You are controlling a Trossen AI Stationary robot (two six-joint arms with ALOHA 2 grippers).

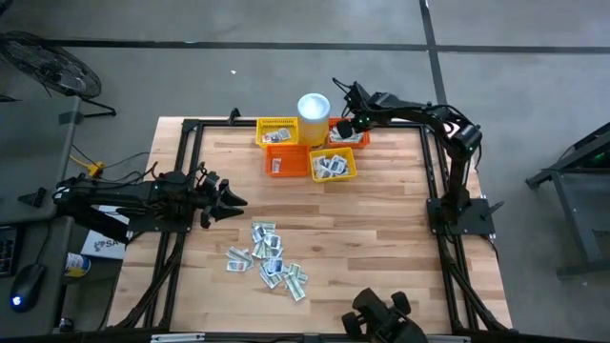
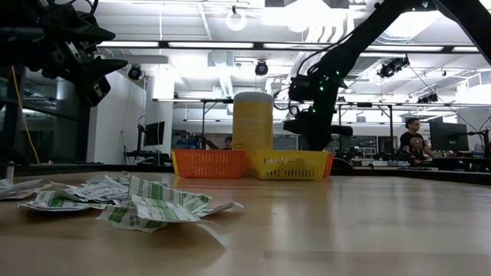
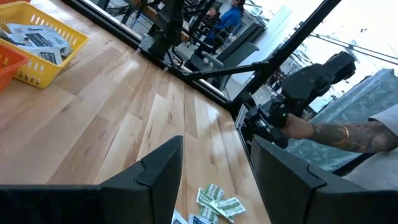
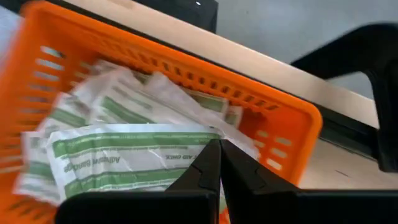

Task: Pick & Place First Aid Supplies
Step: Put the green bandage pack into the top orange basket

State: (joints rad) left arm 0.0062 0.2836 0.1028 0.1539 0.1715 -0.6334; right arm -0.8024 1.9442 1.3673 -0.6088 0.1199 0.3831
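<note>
Dozens of first aid packets (image 1: 270, 259) lie loose in a heap on the table (image 1: 381, 219), toward its near edge and a little left of the middle, and more of them already sit in the baskets along the far edge. You can see a thick layer of packets in the orange basket (image 4: 186, 81) at the far right of the row, right under the right gripper (image 4: 219, 155), whose fingers are clenched together with the end of a packet between them. The left gripper (image 3: 217, 171) hovers over the left side of the table, well apart from the heap, its fingers spread and empty.

Your main risk is at the heap. The packets are thin, flat rectangles of slick paper or foil, overlapping and some curled at the edges, so when you come down with the left gripper you may pinch two at once or skid one along the smooth wooden planks instead of lifting it. A flat packet pressed to the wood gives the fingers little to bite on.

Watch the right gripper too: it hangs low over the orange basket, and the light mesh plastic could snag or tip if you drag sideways. The yellow baskets (image 1: 333, 164) and the white-lidded yellow tub stand just beside it, so a nudge could shift the whole row. A person's forearm (image 3: 348, 134) shows beyond the table frame; keep your swings inside it.
</note>
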